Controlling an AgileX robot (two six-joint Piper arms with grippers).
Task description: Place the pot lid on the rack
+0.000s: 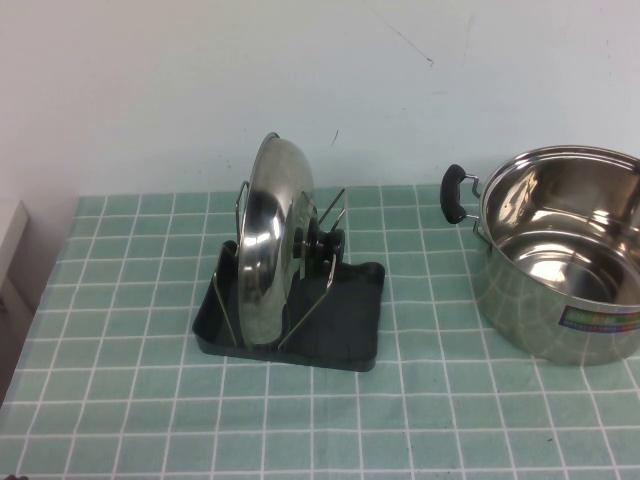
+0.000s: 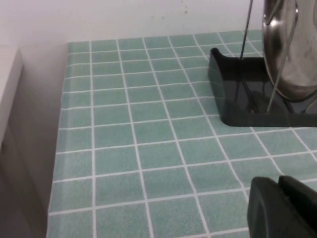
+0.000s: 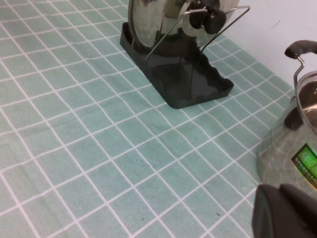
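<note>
Looking done: shiny domed steel pot lid [image 1: 272, 250] stands in the black wire-pronged rack [image 1: 345, 325]; left gripper [image 2: 282, 208] and right gripper [image 3: 287, 213] hang low over the surface, well apart from it, fingers shut, nothing left but parking.

Perhaps a test bench (checked tablecloth [image 1: 120, 400], bare wall [image 1: 200, 80]).

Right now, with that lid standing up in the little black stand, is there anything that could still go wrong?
The pot lid stands on edge between the rack's thin wire prongs, so a bump might tip it or let it roll out. The left gripper sits low near the rack and the right gripper beside the pot; a careless move of either could knock the rack or the pot.
</note>
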